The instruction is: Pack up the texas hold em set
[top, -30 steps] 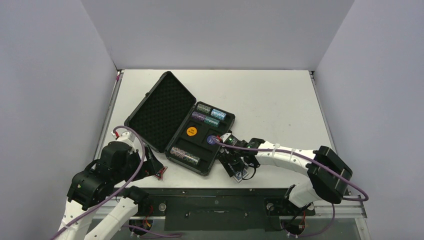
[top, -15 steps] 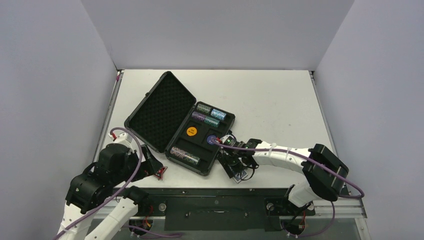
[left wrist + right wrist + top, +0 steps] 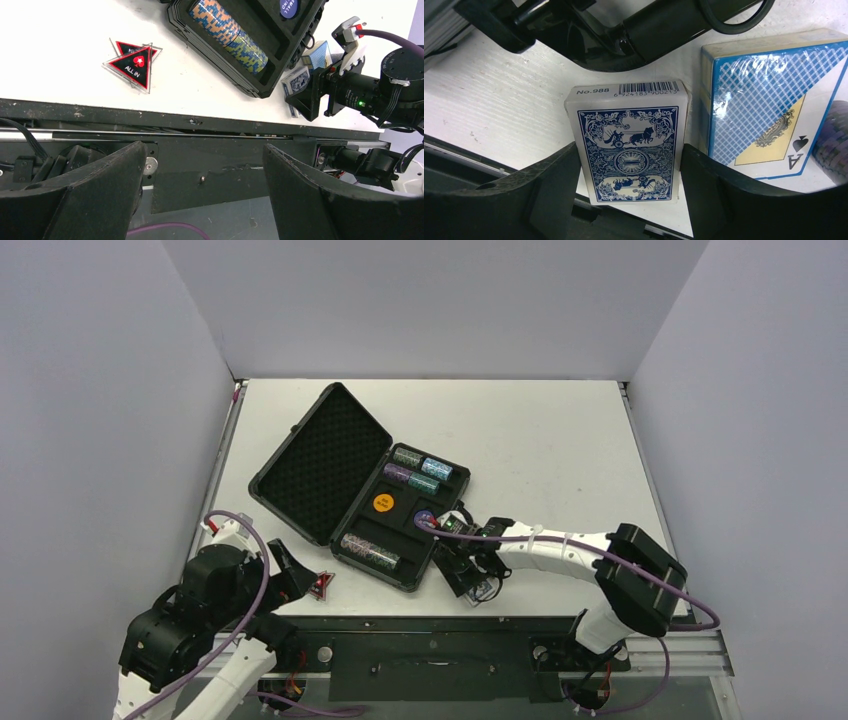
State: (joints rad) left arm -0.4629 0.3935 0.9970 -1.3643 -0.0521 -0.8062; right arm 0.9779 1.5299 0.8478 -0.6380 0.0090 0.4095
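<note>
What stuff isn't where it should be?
The dark blue deck and light blue deck lie beside the open case, not inside it. The red-black ALL IN triangle is left out too, near the table's front edge.

The dark blue card deck (image 3: 626, 145) stands between the fingers of the right tool (image 3: 629, 167), its lower corners in plain view between them; whether they press it cannot be told. Just outside one finger, a lighter blue deck (image 3: 764, 100) and a chip roll (image 3: 831, 137) run off the frame. Ahead of the left tool (image 3: 205, 150), the black case (image 3: 220, 61) and a round blue button (image 3: 288, 7) are cut by the top edge, and a second triangle (image 3: 125, 47) lies mostly hidden under the red-black triangle (image 3: 132, 65).
</note>
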